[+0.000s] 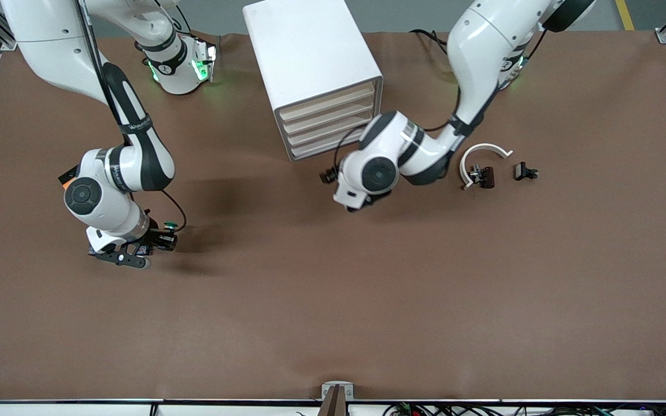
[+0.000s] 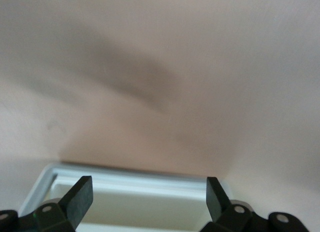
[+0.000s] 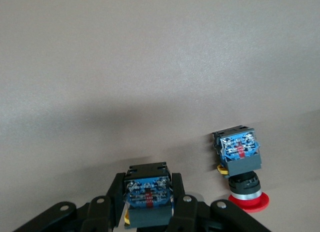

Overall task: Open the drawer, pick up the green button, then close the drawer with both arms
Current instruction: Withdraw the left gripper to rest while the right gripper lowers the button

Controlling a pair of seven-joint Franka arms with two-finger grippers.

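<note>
Gripping the green-capped button (image 1: 168,225) by its black body, the right gripper (image 1: 154,245) sits clamped tight low over the table (image 1: 333,300) toward the right arm's end. Just beside its fingers we see a red-capped button (image 3: 241,171) (cap down). The left gripper (image 2: 149,196) stands wide apart, holding nothing, right at the lowest drawer (image 1: 324,148) of the white cabinet (image 1: 310,63).

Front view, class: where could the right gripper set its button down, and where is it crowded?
Bare brown table lies between the right gripper, shut on the green button, and the front edge. Crowded: by the cabinet, where the open left gripper hovers.
</note>
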